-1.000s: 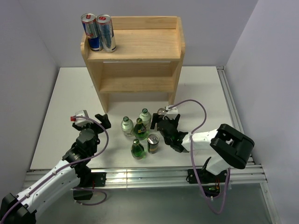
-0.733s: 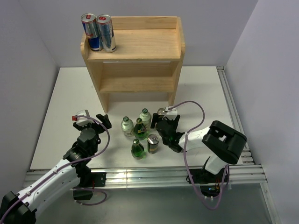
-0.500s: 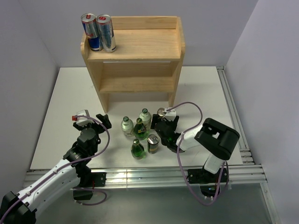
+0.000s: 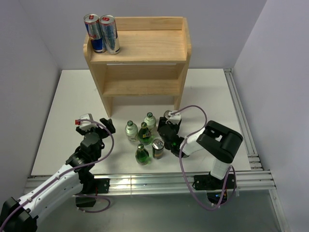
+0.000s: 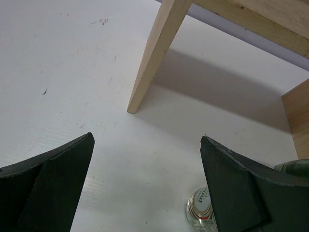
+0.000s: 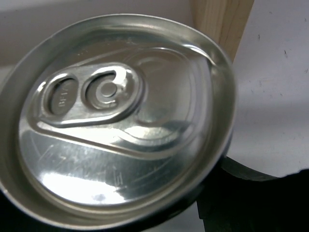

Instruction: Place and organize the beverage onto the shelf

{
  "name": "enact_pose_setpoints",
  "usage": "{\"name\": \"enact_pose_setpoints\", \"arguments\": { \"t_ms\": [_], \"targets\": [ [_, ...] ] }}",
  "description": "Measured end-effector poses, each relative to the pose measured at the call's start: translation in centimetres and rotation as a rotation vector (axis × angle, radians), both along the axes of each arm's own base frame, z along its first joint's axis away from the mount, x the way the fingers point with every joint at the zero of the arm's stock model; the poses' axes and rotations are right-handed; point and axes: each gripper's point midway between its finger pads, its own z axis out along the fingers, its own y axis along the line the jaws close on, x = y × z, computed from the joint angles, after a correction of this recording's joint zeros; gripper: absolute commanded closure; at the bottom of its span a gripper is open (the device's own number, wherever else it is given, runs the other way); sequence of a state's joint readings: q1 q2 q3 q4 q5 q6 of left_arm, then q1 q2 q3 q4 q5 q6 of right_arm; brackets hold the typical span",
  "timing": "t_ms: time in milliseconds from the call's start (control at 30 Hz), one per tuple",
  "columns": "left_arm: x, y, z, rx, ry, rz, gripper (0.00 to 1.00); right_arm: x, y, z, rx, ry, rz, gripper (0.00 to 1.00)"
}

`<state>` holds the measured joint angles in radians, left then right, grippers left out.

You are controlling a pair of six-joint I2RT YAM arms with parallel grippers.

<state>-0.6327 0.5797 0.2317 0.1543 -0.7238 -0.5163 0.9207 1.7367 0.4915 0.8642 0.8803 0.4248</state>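
Right tool (image 4: 168,122) pinching silver can (image 6: 125,121), 5 o'clock of shelf (image 4: 145,46). Left tool (image 5: 146,145) spread.

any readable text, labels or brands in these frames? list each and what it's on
No text reads cleanly.
two cans on top of the shelf: blue-and-silver print, too small to read.
green bottles: labels too small.
silver can, left wrist view: letters blurred and cut off.
rightmost can, lid: embossed marks on the tab, illegible.
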Motion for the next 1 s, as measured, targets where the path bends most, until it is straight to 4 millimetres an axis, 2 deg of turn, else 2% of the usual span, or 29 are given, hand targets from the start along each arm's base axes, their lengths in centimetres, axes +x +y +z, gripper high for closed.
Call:
{"name": "enact_pose_setpoints", "arguments": {
  "t_ms": [100,200,300,333,467,600,767,900,933,1000],
  "targets": [
    [0.0,0.0,-0.1,0.002,0.003,0.0,0.01,0.0,-0.1,0.0,-0.003,0.01,-0.012,1.0],
    [0.0,0.0,-0.2,0.005,0.007,0.0,0.01,-0.9,-0.7,0.3,-0.026,0.039,-0.025,1.0],
    [0.1,0.0,-0.4,0.011,0.015,0.0,0.01,-2.5,-1.1,1.5,-0.065,0.061,-0.027,1.0],
    [0.1,-0.1,-0.6,0.015,0.02,0.0,0.01,-3.1,-1.2,2.6,-0.076,0.062,-0.024,1.0],
    [0.2,-0.1,-1.4,0.034,0.047,0.0,0.01,-3.7,-0.4,9.0,-0.009,0.011,-0.019,1.0],
    [0.2,-0.1,-1.8,0.045,0.062,0.001,0.01,-3.4,-0.5,16.8,0.072,-0.066,-0.028,1.0],
    [0.2,-0.1,-1.5,0.038,0.052,0.001,0.01,-3.0,-0.4,25.8,0.077,-0.143,-0.01,1.0],
    [0.2,-0.1,-1.4,0.034,0.047,0.001,0.01,-2.9,-0.4,34.1,0.074,-0.232,0.025,1.0],
    [0.2,-0.1,-1.4,0.034,0.047,0.001,0.01,-2.9,-0.4,35.4,0.079,-0.249,0.026,1.0],
    [0.2,-0.1,-1.4,0.034,0.047,0.001,0.01,-2.8,-0.5,39.4,0.074,-0.29,0.039,1.0]
  ]
}}
